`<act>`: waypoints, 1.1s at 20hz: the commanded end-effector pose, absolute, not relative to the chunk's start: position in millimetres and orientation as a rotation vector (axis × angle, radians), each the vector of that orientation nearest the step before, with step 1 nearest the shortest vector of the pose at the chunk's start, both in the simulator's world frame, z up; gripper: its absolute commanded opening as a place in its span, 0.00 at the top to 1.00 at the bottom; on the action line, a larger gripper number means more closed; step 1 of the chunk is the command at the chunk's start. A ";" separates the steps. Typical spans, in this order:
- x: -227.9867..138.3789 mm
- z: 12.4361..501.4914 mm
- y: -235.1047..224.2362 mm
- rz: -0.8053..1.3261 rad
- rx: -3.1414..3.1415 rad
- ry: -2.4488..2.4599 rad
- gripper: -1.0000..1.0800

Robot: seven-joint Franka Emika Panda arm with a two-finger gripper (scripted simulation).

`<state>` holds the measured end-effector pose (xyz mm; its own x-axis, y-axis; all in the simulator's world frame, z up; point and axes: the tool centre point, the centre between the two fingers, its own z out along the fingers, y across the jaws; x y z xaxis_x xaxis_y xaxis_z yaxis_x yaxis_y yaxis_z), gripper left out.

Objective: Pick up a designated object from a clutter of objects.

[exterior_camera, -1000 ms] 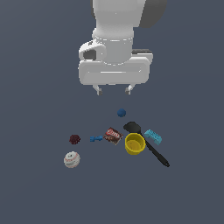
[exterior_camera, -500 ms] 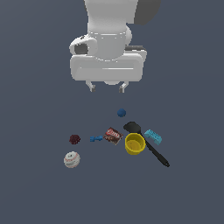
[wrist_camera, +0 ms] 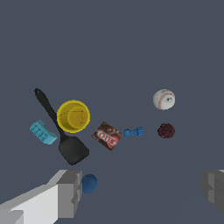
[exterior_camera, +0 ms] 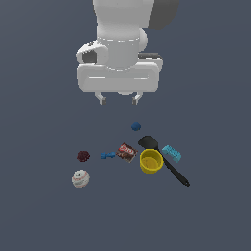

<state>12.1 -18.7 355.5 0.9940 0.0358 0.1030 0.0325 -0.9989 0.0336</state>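
The white arm [exterior_camera: 122,34] hangs straight down over the dark grey surface [exterior_camera: 44,215], its wide wrist block level and the claw [exterior_camera: 118,99] pointing downward, well above every item. The claw's two short fingers [exterior_camera: 102,99] are spread wide apart and grip nothing; the wrist view shows them far apart at either side.

Below, the clutter lies in a loose row. The black spatula [exterior_camera: 165,161] is the longest piece, its blade near the blue ball and its handle running off toward the exterior view's right. The yellow cup [exterior_camera: 150,161] stands upright, touching the spatula's handle side. The white baseball [exterior_camera: 80,179] lies apart at the exterior view's left. The cyan comb-like block [exterior_camera: 172,153] lies just beyond the spatula, on the exterior view's right. The brown-red box [exterior_camera: 126,152], the piece to be picked, lies flat just beside the cup, on the exterior view's left of it, white markings upward. The dark red berry [exterior_camera: 84,156] lies near the baseball. The blue ball [exterior_camera: 136,126] lies nearest below the claw. The tiny blue piece [exterior_camera: 107,156] lies between box and berry.
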 end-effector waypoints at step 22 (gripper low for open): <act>31.8 203.7 -8.2 0.065 3.003 0.788 0.04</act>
<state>31.8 -9.3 217.0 0.8904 0.4538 0.0362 0.4521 -0.8907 0.0478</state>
